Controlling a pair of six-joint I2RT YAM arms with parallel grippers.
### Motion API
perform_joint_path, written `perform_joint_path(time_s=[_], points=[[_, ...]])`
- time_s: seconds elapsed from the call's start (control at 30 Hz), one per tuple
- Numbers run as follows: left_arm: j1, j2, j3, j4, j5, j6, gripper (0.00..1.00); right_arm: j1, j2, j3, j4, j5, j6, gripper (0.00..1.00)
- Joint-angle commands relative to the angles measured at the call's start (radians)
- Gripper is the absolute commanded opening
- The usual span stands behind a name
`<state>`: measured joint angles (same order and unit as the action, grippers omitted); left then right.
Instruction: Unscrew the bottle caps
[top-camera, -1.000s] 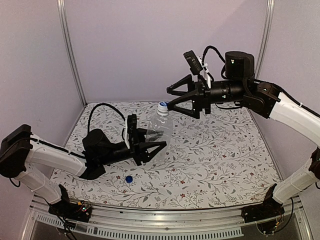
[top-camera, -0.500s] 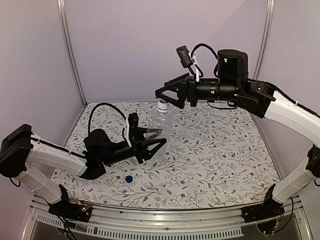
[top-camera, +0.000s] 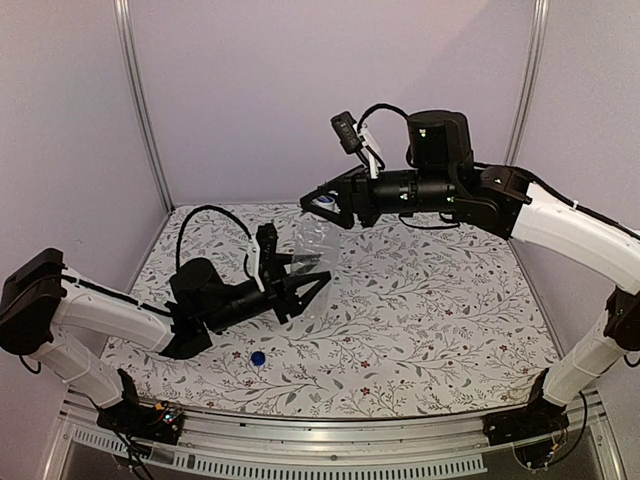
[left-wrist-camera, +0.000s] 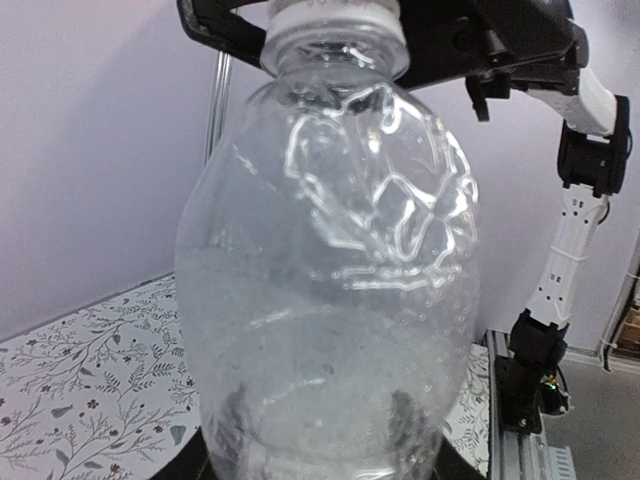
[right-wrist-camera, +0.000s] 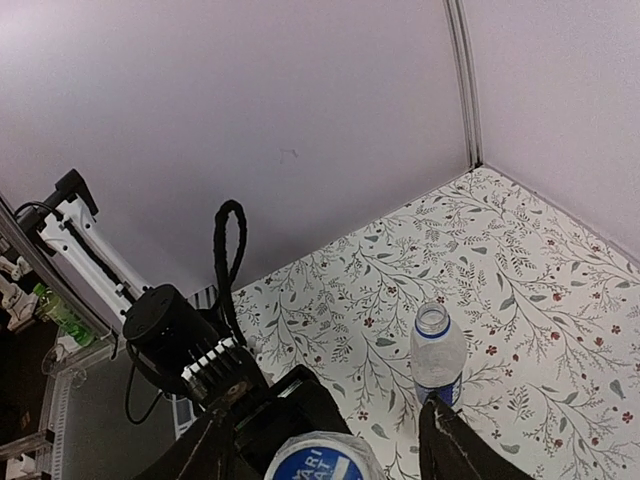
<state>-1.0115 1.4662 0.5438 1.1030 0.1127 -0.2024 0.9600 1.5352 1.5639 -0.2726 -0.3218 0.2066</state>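
Note:
My left gripper (top-camera: 303, 285) is shut on the plain clear bottle (top-camera: 316, 247) and holds it upright above the table. In the left wrist view the bottle (left-wrist-camera: 325, 270) fills the frame and the gripper (left-wrist-camera: 320, 440) shows dimly through its base. Its whitish cap with blue print (top-camera: 325, 202) is on the neck, seen from above in the right wrist view (right-wrist-camera: 320, 462). My right gripper (top-camera: 322, 204) is open, its fingers (right-wrist-camera: 447, 448) standing on either side of that cap without touching it. The labelled bottle (right-wrist-camera: 437, 357) stands uncapped on the table. A solid blue cap (top-camera: 258, 357) lies loose near the front.
The floral table cover (top-camera: 440, 320) is bounded by purple walls and metal posts (top-camera: 140, 110). The left arm's black cable (top-camera: 205, 215) loops above the table behind the left gripper. An aluminium rail (top-camera: 300, 440) runs along the near edge.
My right gripper has moved left and down until its open fingers straddle the cap of the held bottle. The left gripper has kept hold of the bottle, nearly still.

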Motion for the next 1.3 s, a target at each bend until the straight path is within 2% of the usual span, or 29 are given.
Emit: perform_joint_path(time_s=[0.0,0.27,0.47,0.67,0.83,1.0,1.1,1.27], points=[[0.012,-0.013,0.014,-0.008,-0.042,0.013,0.46,0.009,0.009,0.023,-0.013,0.013,0.001,0.57],[0.012,-0.017,0.011,-0.012,-0.054,0.015,0.46,0.009,0.005,0.022,-0.014,0.006,-0.002,0.40],[0.011,-0.026,0.005,-0.013,-0.054,0.016,0.46,0.009,-0.002,0.019,-0.018,0.010,-0.020,0.22],[0.013,-0.040,-0.006,-0.001,0.024,0.027,0.46,0.004,-0.039,0.002,-0.019,-0.016,-0.122,0.08],[0.015,-0.046,-0.022,0.046,0.169,0.030,0.46,-0.025,-0.064,-0.013,-0.034,-0.225,-0.278,0.06],[0.018,-0.044,-0.033,0.110,0.333,0.022,0.46,-0.046,-0.082,-0.039,-0.051,-0.402,-0.396,0.09],[0.017,-0.036,-0.030,0.128,0.405,0.013,0.46,-0.058,-0.082,-0.043,-0.058,-0.463,-0.435,0.09],[0.018,-0.023,-0.027,0.136,0.447,0.004,0.46,-0.077,-0.071,-0.033,-0.065,-0.545,-0.446,0.09]])
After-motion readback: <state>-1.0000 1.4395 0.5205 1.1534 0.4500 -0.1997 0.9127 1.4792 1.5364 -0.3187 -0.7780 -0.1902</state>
